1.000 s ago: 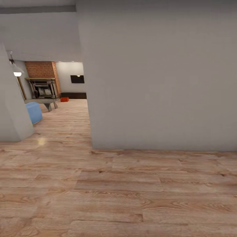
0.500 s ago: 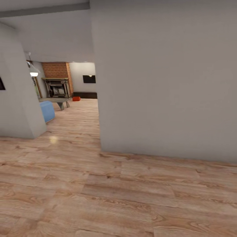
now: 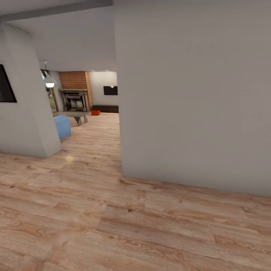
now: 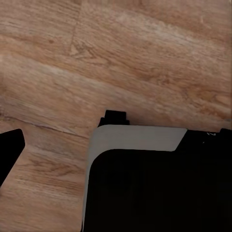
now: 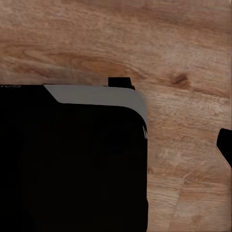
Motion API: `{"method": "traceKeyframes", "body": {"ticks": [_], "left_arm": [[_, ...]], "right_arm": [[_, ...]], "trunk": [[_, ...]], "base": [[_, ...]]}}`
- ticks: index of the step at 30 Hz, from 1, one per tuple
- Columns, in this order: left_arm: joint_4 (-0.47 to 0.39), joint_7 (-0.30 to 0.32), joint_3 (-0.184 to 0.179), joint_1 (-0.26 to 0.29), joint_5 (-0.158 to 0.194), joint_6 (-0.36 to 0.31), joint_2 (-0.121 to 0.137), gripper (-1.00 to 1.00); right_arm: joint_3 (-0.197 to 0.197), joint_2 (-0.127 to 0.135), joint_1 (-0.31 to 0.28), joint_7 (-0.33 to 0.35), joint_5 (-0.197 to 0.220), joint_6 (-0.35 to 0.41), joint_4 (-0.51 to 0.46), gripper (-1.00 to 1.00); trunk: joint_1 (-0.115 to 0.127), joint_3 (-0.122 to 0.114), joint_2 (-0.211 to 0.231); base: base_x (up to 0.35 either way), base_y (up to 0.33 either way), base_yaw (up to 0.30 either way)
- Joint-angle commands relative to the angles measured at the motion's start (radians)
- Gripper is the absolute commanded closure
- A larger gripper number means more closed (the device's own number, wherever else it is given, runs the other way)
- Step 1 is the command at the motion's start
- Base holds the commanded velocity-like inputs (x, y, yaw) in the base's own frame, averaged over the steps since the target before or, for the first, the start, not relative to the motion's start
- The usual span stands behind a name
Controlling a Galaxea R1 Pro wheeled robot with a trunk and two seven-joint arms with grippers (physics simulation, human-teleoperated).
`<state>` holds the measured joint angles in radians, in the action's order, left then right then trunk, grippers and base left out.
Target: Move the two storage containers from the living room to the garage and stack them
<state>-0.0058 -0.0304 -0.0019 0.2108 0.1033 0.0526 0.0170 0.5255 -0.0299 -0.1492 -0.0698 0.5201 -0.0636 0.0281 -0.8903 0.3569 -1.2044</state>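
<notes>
One orange-red storage container (image 3: pixel 95 112) shows small and far off in the head view, on the wood floor of the living room (image 3: pixel 90 101), in front of a long dark low cabinet (image 3: pixel 109 109). I stand in a hallway on light wood planks (image 3: pixel 113 210). In the left wrist view a dark fingertip (image 4: pixel 9 151) juts in above the planks, beside my black, grey-trimmed body (image 4: pixel 145 183). The right wrist view has another dark fingertip (image 5: pixel 225 145) and the same body (image 5: pixel 72 159). Nothing is held near either fingertip.
A large grey-white wall (image 3: pixel 195 94) fills the right half ahead, its corner near the middle. A second wall block (image 3: pixel 26 113) with a dark frame (image 3: pixel 5 84) stands at the left. Between them the passage leads past a blue sofa (image 3: pixel 63 126), a low table (image 3: pixel 73 113) and a brick fireplace (image 3: pixel 76 99).
The whole head picture has shifted right, so the camera has moved. The left wall block with its dark frame has come into view. The container has not moved on the floor.
</notes>
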Motion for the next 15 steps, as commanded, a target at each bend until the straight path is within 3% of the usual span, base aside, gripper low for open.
{"method": "traceKeyframes", "body": {"ticks": [1, 15], "left_arm": [[0.001, 0.0, -0.001, 0.001, 0.01, 0.003, 0.0, -1.0], [0.001, 0.0, -0.001, 0.001, 0.01, 0.003, 0.0, -1.0]], "right_arm": [[0.008, -0.001, -0.001, -0.001, 0.009, -0.005, 0.003, -1.0], [0.008, -0.001, -0.001, -0.001, 0.009, -0.005, 0.003, -1.0]], "trunk": [[-0.001, 0.001, -0.001], [-0.001, 0.001, -0.001]], "base": [[0.315, 0.0, 0.267], [0.315, 0.0, 0.269]]}}
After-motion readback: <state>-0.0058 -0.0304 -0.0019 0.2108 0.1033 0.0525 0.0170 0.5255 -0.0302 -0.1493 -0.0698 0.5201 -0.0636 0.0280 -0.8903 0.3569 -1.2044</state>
